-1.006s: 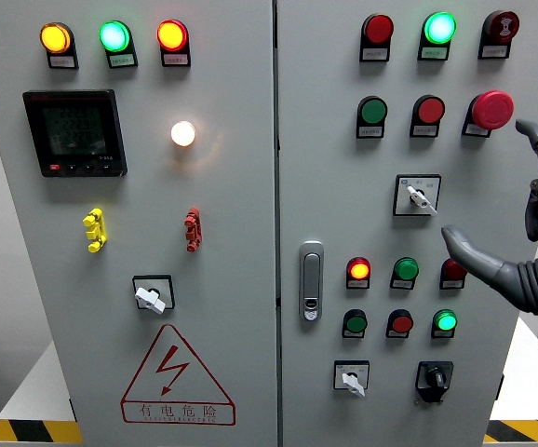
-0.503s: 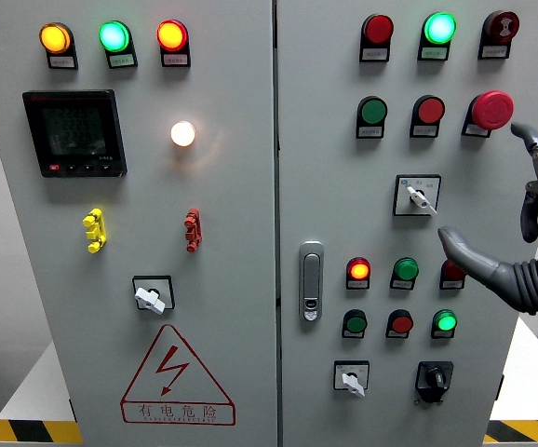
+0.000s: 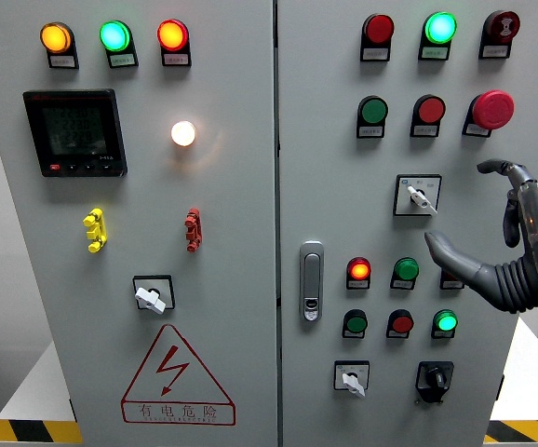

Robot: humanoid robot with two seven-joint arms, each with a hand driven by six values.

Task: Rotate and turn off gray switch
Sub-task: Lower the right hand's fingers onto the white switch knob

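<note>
The cabinet (image 3: 278, 112) fills the view, its two gray doors meeting at a vertical seam, and everything on it can be placed from the chrome door handle (image 3: 312, 280) just right of that seam.

Set into the left door, up and left of the handle, are a black digital meter (image 3: 74, 132), a lit white lamp (image 3: 183, 133), and a row of amber, green and red lamps along the top. Left of the handle sits a small rotary switch (image 3: 152, 295) above a red warning triangle (image 3: 177, 377).

On the right door, the gray switch (image 3: 418, 196) sits up and right of the handle, in a square black frame, its pale knob pointing down and to the right. Above it are red and green buttons and a red mushroom button (image 3: 491, 109); below it are two rows of small lamps, one red and one green glowing.

The right hand (image 3: 506, 247) comes in from the right edge with fingers spread apart, holding nothing. Its thumb tip lies below and just right of the gray switch, apparently not touching it, though depth is hard to judge here.
</note>
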